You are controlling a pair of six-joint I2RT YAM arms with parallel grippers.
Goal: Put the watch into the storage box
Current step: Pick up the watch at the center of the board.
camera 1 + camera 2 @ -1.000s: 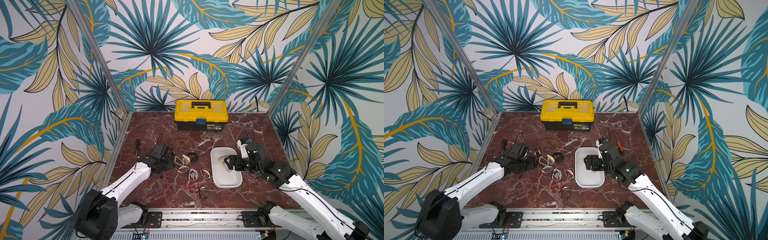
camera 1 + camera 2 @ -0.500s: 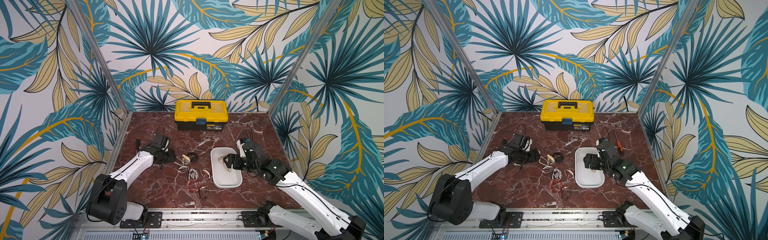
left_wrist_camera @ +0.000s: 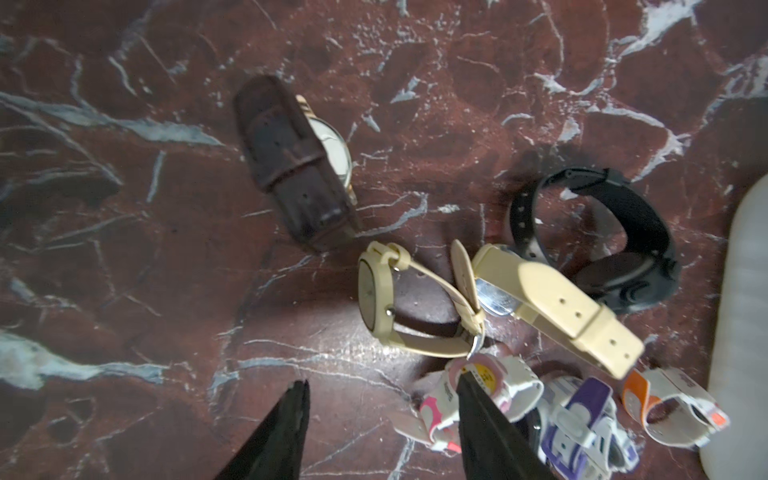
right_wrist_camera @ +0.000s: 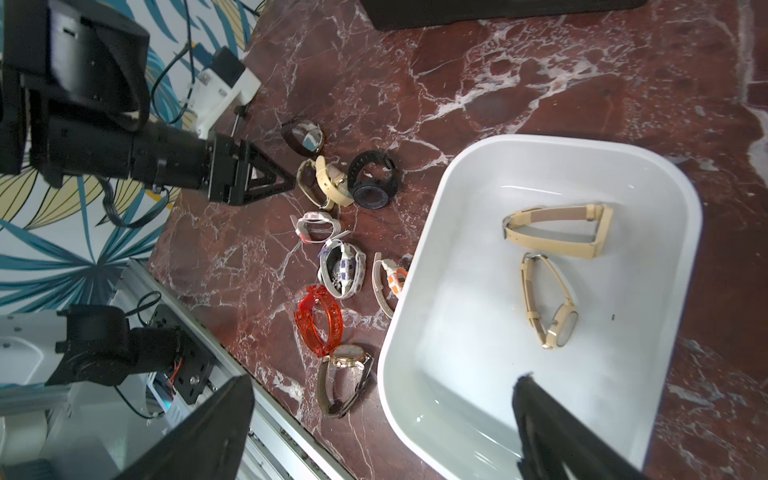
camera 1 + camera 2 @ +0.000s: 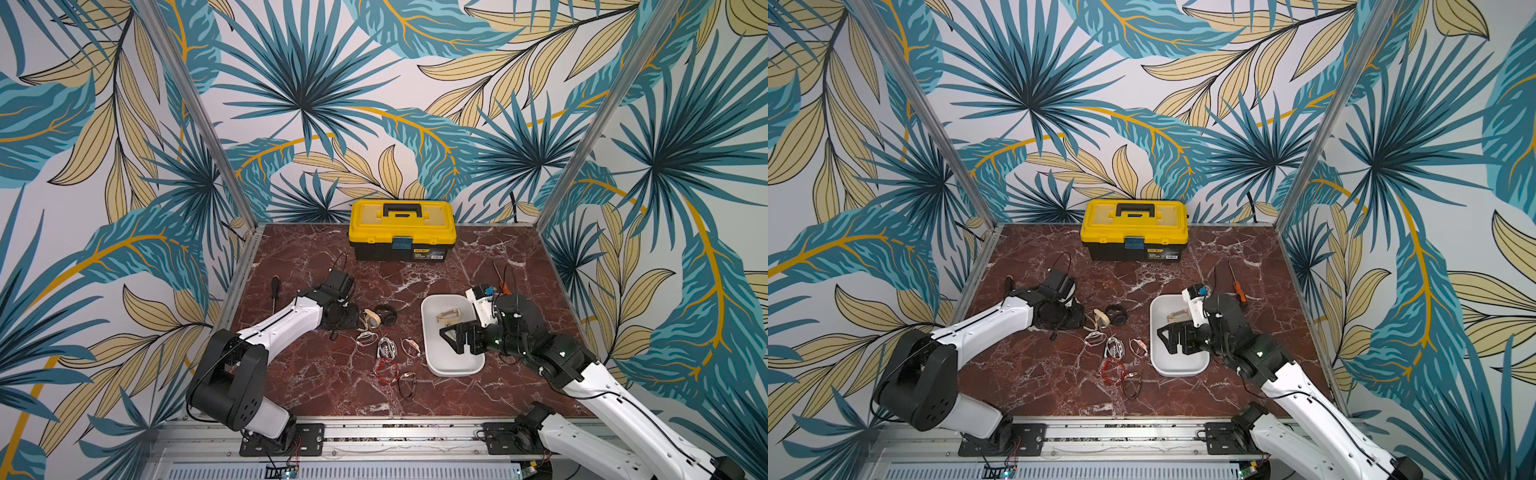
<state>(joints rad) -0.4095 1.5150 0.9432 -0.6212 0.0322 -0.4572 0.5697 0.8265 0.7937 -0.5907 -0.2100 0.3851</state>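
Already two beige watches (image 4: 557,235) lie flat inside the storage box (image 5: 453,368), while the likely next one, a cream watch (image 3: 374,291), stands on edge on the marble table (image 5: 332,390). It sits apart from the box and crowded against a wider cream strap (image 3: 557,307) and a black watch (image 3: 615,245). Our left gripper (image 3: 382,378) hovers just before it, jaws partly apart and empty, one finger overlapping a pink-and-white watch (image 3: 519,384). We judge the step in hand to be the reach for a pick. We should line the jaws across the cream case or its thin strap, come down square, and close only once both fingers clear the neighbours, or we will drag the cluster along. Our right gripper (image 4: 384,380) hangs over the box with jaws wide and nothing between them; we would lift it clear so the drop is unobstructed. A yellow toolbox (image 5: 401,228) sits at the back, out of play.
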